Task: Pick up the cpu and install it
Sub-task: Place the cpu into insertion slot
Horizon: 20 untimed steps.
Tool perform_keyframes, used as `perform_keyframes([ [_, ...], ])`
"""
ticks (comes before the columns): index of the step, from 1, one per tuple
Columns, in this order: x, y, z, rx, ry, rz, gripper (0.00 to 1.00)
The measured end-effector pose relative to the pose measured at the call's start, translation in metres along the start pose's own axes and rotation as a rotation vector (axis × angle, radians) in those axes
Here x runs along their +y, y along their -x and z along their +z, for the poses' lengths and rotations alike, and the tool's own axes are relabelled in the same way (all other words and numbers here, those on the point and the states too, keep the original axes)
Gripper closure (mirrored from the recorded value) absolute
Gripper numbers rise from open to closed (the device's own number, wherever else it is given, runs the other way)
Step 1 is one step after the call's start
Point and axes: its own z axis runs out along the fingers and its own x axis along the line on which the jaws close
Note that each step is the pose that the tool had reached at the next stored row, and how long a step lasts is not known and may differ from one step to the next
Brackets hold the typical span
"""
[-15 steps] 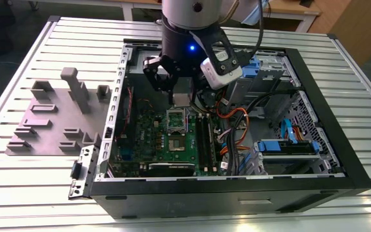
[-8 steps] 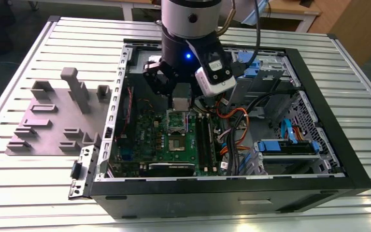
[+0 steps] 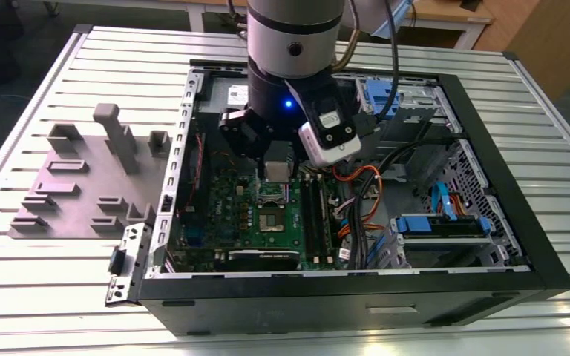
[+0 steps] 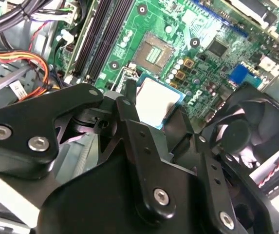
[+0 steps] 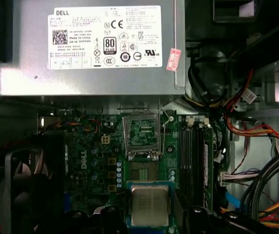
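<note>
Item: one cpu (image 5: 150, 204) held in the gripper (image 4: 156, 102) over an open desktop case (image 3: 522, 245).

From the exterior view's left: one grey plastic fixture (image 3: 87, 178) on the slatted table (image 3: 27, 297), then the case with one green board (image 3: 265, 222) inside. The gripper is clenched on the cpu, silvery top showing, above the board. The cpu is near the one open socket (image 5: 141, 132) and not seated in it. One power supply (image 5: 22, 73) carries one white printed label (image 5: 105, 36) and one red sticker (image 5: 173, 58). One black fan (image 4: 241, 131).
</note>
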Motion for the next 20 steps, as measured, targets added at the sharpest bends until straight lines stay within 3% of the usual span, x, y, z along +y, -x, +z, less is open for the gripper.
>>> perform_keyframes([
  [14,-0.0001,0.0000,0.0014,0.0000,-0.0003,0.000,0.53],
  [20,-0.0014,0.0001,0.0104,0.0028,-0.0007,-0.002,0.53],
])
